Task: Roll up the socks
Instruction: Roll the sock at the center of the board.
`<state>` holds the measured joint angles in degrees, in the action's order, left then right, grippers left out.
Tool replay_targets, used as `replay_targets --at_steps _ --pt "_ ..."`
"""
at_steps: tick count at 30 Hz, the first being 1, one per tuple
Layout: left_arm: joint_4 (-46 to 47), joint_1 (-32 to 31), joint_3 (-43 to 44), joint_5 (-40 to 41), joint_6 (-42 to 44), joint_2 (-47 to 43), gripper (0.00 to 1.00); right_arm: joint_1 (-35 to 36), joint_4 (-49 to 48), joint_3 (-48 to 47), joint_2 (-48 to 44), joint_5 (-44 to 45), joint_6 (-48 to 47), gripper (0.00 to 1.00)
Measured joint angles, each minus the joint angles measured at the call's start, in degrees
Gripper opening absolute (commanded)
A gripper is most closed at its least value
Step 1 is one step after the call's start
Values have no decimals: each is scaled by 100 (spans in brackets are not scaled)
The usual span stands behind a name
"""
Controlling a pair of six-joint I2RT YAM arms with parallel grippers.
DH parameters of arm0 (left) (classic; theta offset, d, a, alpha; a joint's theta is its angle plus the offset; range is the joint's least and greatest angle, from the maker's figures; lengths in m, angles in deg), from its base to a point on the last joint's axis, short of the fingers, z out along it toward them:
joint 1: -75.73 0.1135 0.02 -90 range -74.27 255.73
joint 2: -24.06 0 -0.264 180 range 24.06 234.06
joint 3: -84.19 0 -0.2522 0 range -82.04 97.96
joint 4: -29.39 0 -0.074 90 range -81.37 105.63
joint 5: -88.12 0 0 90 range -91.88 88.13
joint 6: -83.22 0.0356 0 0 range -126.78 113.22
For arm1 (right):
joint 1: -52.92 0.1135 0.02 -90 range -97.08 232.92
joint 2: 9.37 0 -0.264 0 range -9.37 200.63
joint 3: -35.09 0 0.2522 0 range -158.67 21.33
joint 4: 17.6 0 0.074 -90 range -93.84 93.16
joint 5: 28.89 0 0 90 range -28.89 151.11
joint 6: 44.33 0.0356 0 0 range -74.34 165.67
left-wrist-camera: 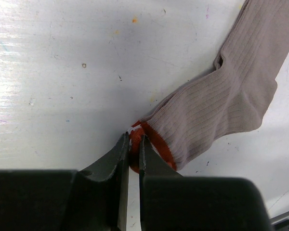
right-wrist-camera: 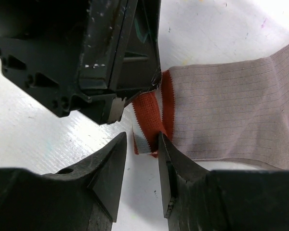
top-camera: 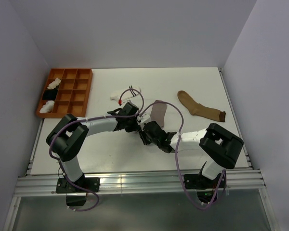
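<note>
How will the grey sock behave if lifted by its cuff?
Probably floppy: the grey sock lies flat and creased, so it should drape from the left gripper pinching its cuff. Likely light: thin ribbed knit. Unlikely to roll.

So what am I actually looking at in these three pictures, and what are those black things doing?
Two robot arms are bolted at the near edge of a white table. The wide picture comes from a camera above and behind them. The other two come from a camera on each wrist, looking along that arm's two-fingered hand. On the table lie a grey sock, a tan sock, a short white sock and an orange tray holding small bundles. The left hand pinches the grey sock's red-striped cuff. The right hand is open, its fingers either side of that same cuff.
</note>
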<state>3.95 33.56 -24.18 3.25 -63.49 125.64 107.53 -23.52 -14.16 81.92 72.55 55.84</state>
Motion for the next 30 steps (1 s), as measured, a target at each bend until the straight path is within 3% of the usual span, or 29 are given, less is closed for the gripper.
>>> replay_targets --at_steps 7,10,12,13,22,25,30 --pt "-13 11 0 2 -13 0 1 0 225 -181 138 13 0 30" --pt "-13 24 0 4 -59 0 6 0 286 -254 186 15 11 17" --pt "-11 37 -9 7 -122 0 11 0 348 -291 188 15 26 3" --pt "17 39 -28 7 -149 -4 17 0 367 -297 190 26 63 0" --pt "238 144 -573 98 -575 -501 60 -341 647 -350 83 -472 468 0" --pt "245 188 -717 192 -695 -769 67 -695 756 -262 -57 -931 669 0" --pt "398 199 -846 251 -791 -1154 68 -1495 726 11 -271 -1974 1080 0"
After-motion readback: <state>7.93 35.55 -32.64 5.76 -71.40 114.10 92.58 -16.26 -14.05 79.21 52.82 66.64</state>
